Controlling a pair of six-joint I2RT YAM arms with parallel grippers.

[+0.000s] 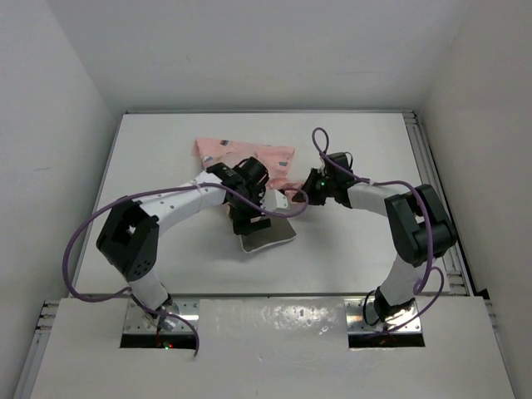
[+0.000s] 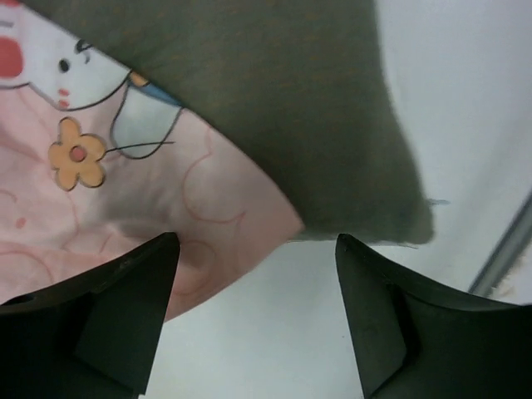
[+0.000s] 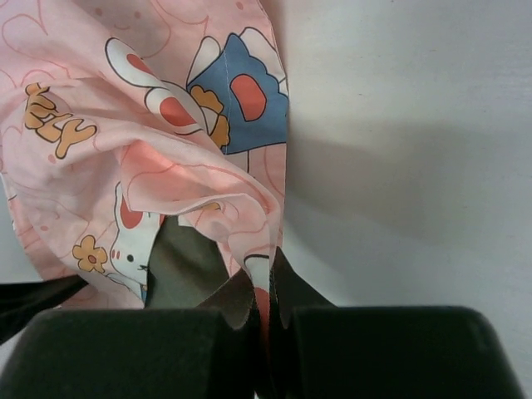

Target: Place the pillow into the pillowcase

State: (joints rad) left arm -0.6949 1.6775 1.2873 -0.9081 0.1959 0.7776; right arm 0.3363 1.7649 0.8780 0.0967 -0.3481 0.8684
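The pink pillowcase (image 1: 241,154) lies crumpled at the middle of the table, printed with cartoon figures (image 3: 125,125). The pillow (image 1: 270,234) sticks out of it toward the near side. It looks dull grey-brown in the left wrist view (image 2: 316,125), and a patch shows inside the pink cloth (image 3: 179,266). My left gripper (image 1: 249,214) hovers over the pillow's edge. It is open (image 2: 258,249), with a corner of the pillowcase reaching between its fingers. My right gripper (image 1: 295,198) is shut (image 3: 268,287) on a fold of the pillowcase's edge.
White walls enclose the table (image 1: 357,241) on three sides. A metal rail (image 1: 432,199) runs along the right edge. Purple cables loop from both arms over the table.
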